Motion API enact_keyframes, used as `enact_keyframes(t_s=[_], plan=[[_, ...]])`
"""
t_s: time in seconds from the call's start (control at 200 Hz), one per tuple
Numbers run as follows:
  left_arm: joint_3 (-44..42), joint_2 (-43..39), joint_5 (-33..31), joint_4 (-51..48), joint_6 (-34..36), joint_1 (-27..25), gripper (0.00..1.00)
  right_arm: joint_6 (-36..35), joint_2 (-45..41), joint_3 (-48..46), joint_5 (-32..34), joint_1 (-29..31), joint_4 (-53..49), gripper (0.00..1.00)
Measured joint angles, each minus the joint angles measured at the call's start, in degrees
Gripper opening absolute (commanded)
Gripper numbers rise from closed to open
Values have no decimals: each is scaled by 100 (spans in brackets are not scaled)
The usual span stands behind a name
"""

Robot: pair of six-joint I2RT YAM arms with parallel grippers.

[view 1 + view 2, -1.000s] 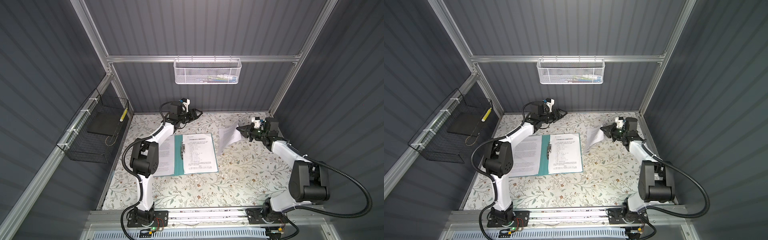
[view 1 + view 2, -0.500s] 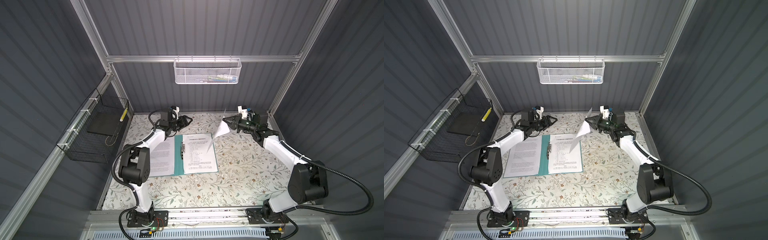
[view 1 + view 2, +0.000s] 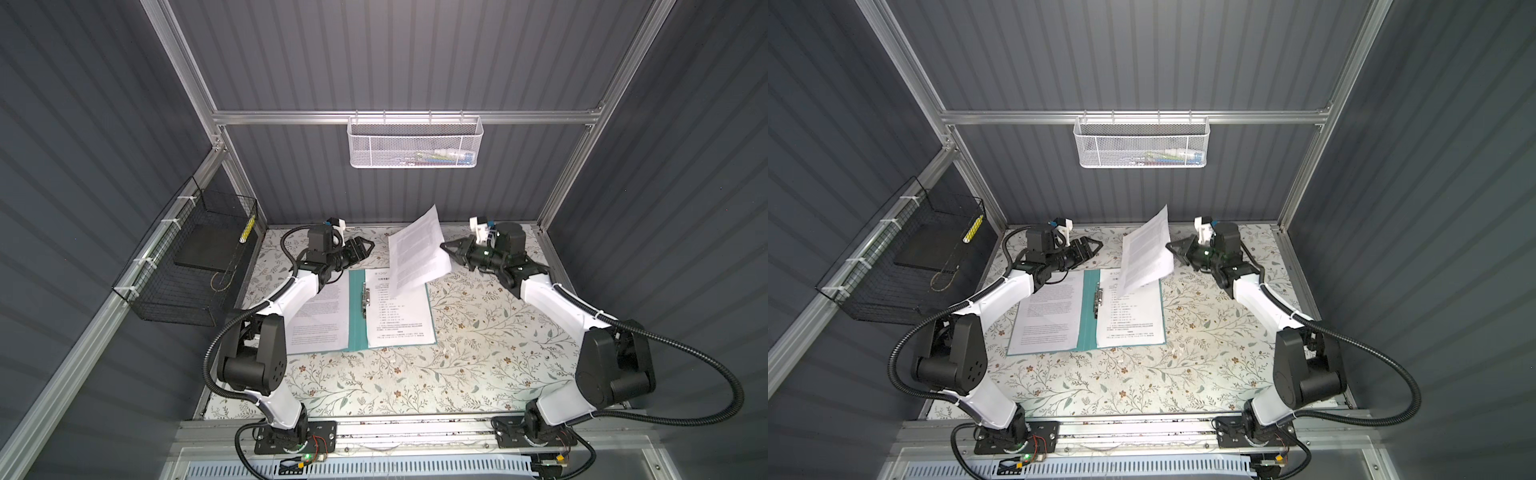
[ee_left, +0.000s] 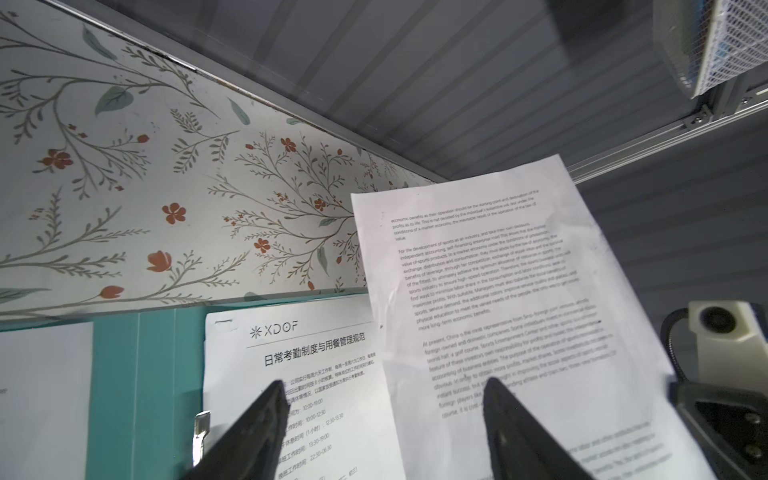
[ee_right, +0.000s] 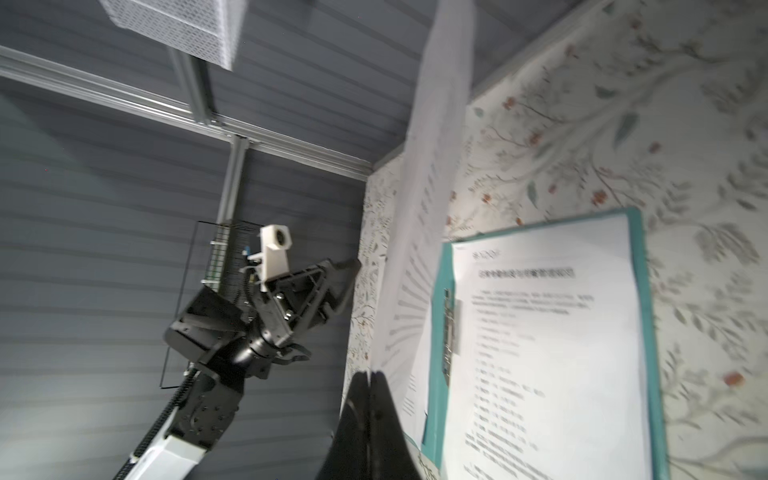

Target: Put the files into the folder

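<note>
1. In both top views, the right gripper (image 3: 444, 247) (image 3: 1169, 246) has moved from the table's right side toward the middle. Its fingers are pinched shut on one edge of a sheet (image 3: 417, 253). A second ago the sheet hung low beside the folder (image 3: 356, 316). It now stands raised and tilted, with its lower corner over the folder's far right corner.
2. The left gripper (image 3: 369, 246) has come forward from the back wall and points at the sheet from the left, with a gap between them. Its fingers have spread wider and hold nothing.
3. The folder lies open and flat on the floral-patterned table (image 3: 478, 332). It has thin teal covers and a narrow silver clip (image 3: 365, 296) beside the spine. White printed pages (image 3: 399, 316) lie on both halves.
4. In the left wrist view, two black tapered fingers (image 4: 270, 411) stand apart with nothing between them. Beyond them the sheet (image 4: 498, 311) is matt white and lightly creased, printed with grey paragraphs. It overlaps a page (image 4: 291, 365) with a bold heading, which lies on smooth teal (image 4: 137, 374).
5. The right wrist view is blurred. The black fingers (image 5: 365, 415) are pressed together on the sheet's edge. The sheet (image 5: 428, 208) is seen nearly edge-on and curves upward. A teal border (image 5: 640, 291) frames the flat page, and the clip (image 5: 451, 328) glints beside it.
</note>
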Motion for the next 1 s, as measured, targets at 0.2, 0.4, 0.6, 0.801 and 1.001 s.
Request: enact_keyframes(t_s=[0.2, 0.4, 0.6, 0.801, 1.001], plan=[[-63, 0, -42, -122, 63, 22, 75, -146, 219, -1021, 389, 9, 11, 0], [-70, 0, -39, -177, 103, 22, 75, -284, 678, -1200, 570, 149, 79, 0], [-70, 0, -39, -214, 125, 33, 75, -422, 1056, -1217, 544, 385, 306, 0], [-72, 0, -42, -247, 146, 48, 75, -426, 1185, -1224, 538, 588, 345, 0], [-142, 0, -44, -249, 146, 48, 75, -254, 1191, -1231, 662, 785, 348, 0]])
